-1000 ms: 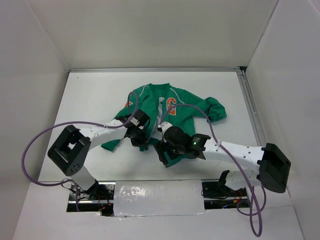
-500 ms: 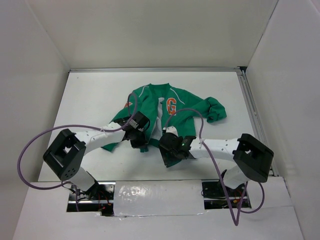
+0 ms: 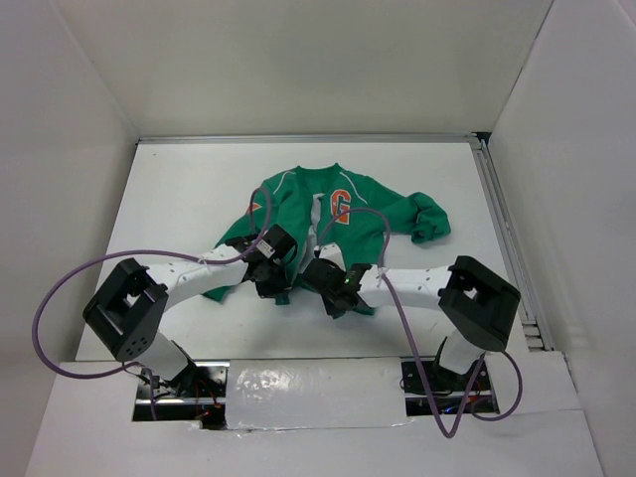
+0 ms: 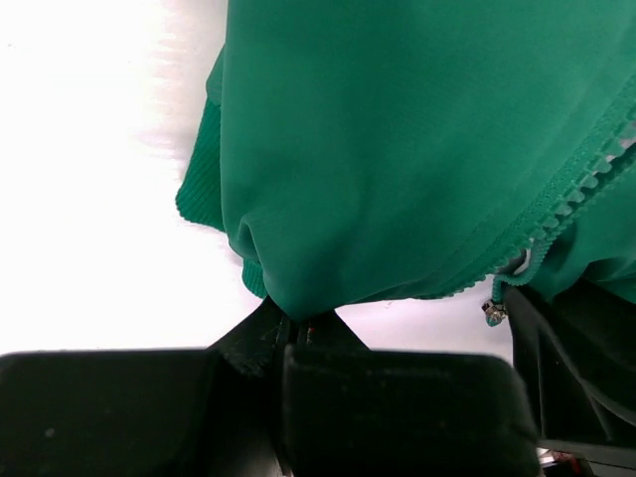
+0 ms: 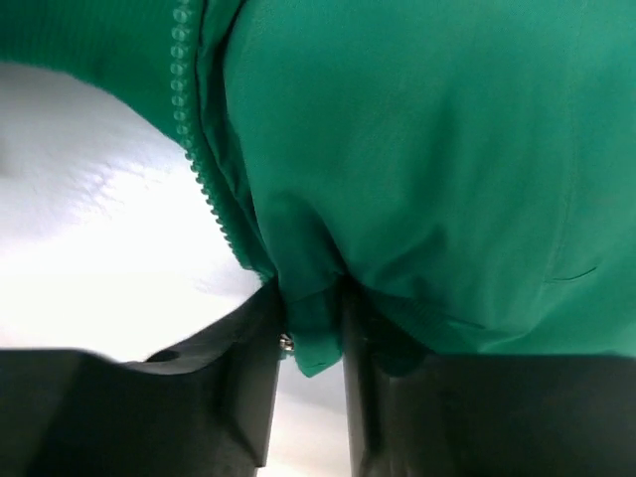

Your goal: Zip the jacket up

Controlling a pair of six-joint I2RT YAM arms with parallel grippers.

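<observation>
Below G patch [image 3: 341, 206], at hem of jacket [image 3: 298, 204] lying on bench [image 3: 179, 189]: left gripper [image 4: 298, 328] clenched on hem fold, right gripper [image 5: 310, 333] pinching hem beside zipper teeth [image 5: 194, 149]. Risk: fabric slips from pinch, halves misalign, zipper jams.

The white surface [image 3: 169, 189] carries one thing, the green jacket [image 3: 298, 204], which lies near its middle with the collar toward the far edge (one sleeve bunched to the right, the other trailing toward the near left). A metal rail [image 3: 502, 234] borders the surface's right side.
</observation>
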